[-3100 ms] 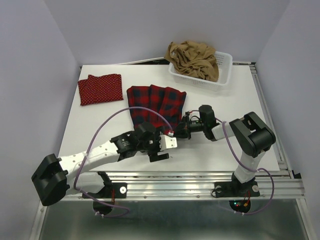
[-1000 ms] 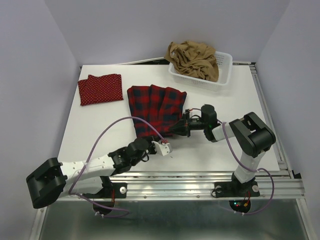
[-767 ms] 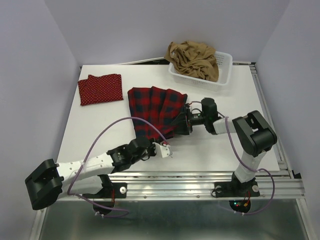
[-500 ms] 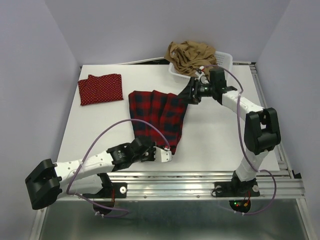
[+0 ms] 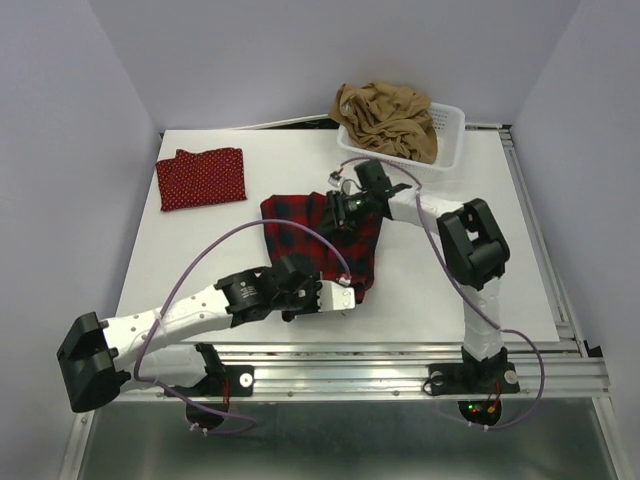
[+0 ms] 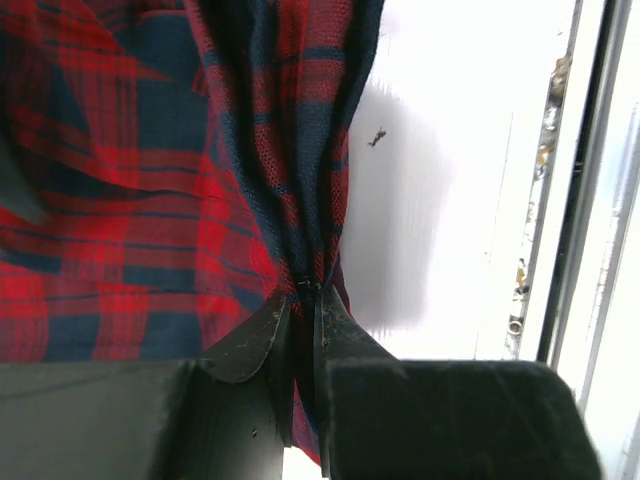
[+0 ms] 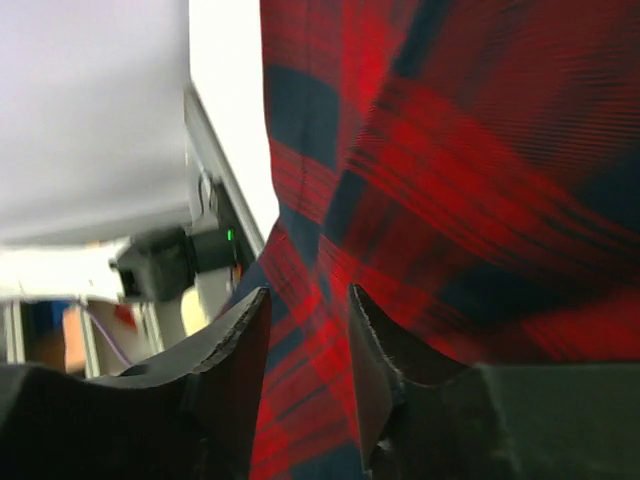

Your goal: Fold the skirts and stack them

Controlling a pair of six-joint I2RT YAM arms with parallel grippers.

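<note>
Pinching the plaid skirt is the left end effector.

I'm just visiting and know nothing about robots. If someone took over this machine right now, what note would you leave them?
Left tool: shut on the near edge of the red-and-black plaid cloth skirt.
Right tool: jaws slightly apart over the same skirt's far part; grip unclear.
Red cloth skirt with tiny white dots: folded, lying far left.
Plain tan-brown cloth skirt: crumpled in the white plastic mesh basket.
Done: dotted skirt folded. Left: finish the plaid, fold the tan one, stack all three.
</note>
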